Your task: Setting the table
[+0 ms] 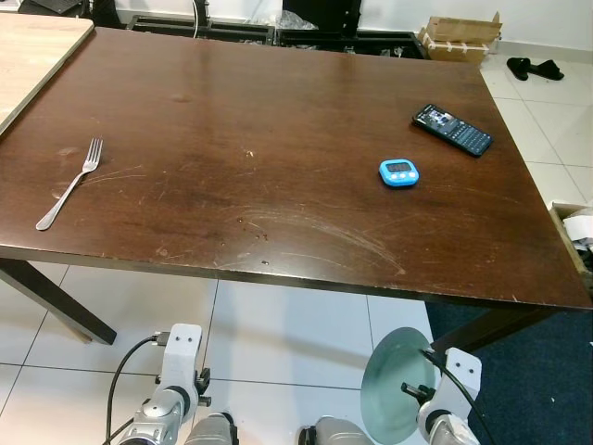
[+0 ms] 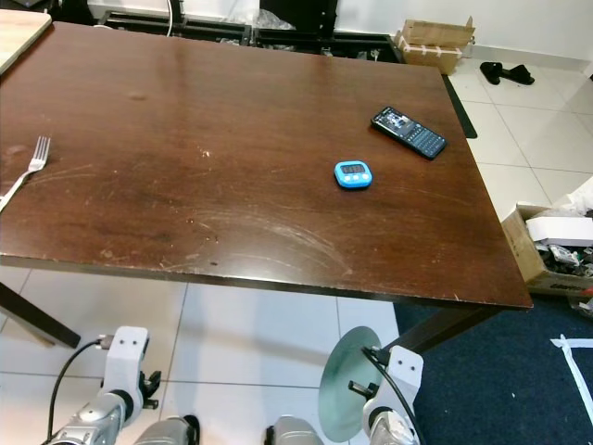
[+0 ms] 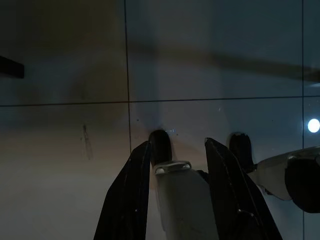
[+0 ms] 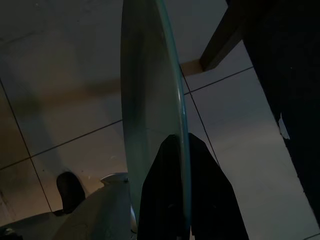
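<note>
The right end effector [image 4: 182, 190] was closed on the rim of a pale green glass plate [image 4: 150, 100], held on edge below the tabletop's [image 1: 278, 167] near edge, above the tiled floor [image 3: 210, 55]. The left end effector [image 3: 175, 165] hung low w/ fingers apart, holding nothing. Up on the tabletop, far left of both, lay a fork [image 1: 72, 182]; nearer the right end effector, a blue timer [image 1: 399, 172] & a phone [image 1: 452, 130].

Left gripper [image 3: 176, 150] jaws apart — over dim, seemingly tiled floor [image 3: 65, 65].
</note>
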You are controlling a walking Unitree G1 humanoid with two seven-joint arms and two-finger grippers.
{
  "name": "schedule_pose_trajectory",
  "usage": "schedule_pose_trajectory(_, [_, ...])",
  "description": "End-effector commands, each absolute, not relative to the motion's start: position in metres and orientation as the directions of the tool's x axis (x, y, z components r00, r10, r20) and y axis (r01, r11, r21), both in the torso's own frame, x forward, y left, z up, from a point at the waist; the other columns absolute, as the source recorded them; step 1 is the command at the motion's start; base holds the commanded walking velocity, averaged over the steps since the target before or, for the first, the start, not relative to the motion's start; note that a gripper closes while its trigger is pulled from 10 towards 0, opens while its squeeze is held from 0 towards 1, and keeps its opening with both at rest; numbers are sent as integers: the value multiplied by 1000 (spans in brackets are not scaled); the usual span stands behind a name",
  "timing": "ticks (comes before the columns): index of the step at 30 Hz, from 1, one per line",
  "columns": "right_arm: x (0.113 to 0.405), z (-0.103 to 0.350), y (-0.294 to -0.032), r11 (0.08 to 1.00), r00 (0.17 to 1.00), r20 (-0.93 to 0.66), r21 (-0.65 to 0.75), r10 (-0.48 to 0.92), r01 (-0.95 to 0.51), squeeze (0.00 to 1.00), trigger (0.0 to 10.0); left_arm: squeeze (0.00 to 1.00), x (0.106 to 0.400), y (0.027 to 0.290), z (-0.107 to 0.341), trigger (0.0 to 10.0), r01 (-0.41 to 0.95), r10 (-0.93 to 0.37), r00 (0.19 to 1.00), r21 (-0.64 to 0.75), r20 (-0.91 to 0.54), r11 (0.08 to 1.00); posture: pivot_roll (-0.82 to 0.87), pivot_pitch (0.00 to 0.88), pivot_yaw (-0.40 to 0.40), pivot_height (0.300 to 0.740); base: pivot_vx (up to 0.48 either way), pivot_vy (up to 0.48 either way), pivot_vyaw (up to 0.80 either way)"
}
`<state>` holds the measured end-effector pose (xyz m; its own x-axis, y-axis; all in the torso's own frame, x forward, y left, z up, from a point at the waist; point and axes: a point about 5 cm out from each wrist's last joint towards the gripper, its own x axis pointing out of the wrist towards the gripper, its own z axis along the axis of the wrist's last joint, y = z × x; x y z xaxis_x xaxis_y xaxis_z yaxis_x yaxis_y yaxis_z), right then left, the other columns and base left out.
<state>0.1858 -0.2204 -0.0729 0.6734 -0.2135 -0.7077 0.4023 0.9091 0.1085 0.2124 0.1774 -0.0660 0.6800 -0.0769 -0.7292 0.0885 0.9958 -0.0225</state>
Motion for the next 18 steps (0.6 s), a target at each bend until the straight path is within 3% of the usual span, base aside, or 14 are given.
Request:
schedule_pose_trajectory(1, [180,-75,-224,908,657,-721,93,-221,408,0,10000,0,206,177,-70,10000,93,-83,665,-28,-742,995,32,80,1,740,0,0,0])
schedule_pose_trajectory(5, [180,-75,-224,908,656,-721,93,-221,408,0,10000,0,206,176,-70,10000,94,-84,664,-29,-743,995,31,82,1,740,0,0,0])
schedule_pose_trajectory(10, [179,-76,-224,909,655,-722,91,-220,406,0,10000,0,205,176,-70,10000,94,-86,663,-31,-744,995,30,84,0,740,-247,0,0])
schedule_pose_trajectory(18, [179,-76,-225,910,655,-723,90,-220,404,0,10000,0,206,176,-70,10000,86,-77,658,-27,-749,996,30,85,-3,740,0,0,0])
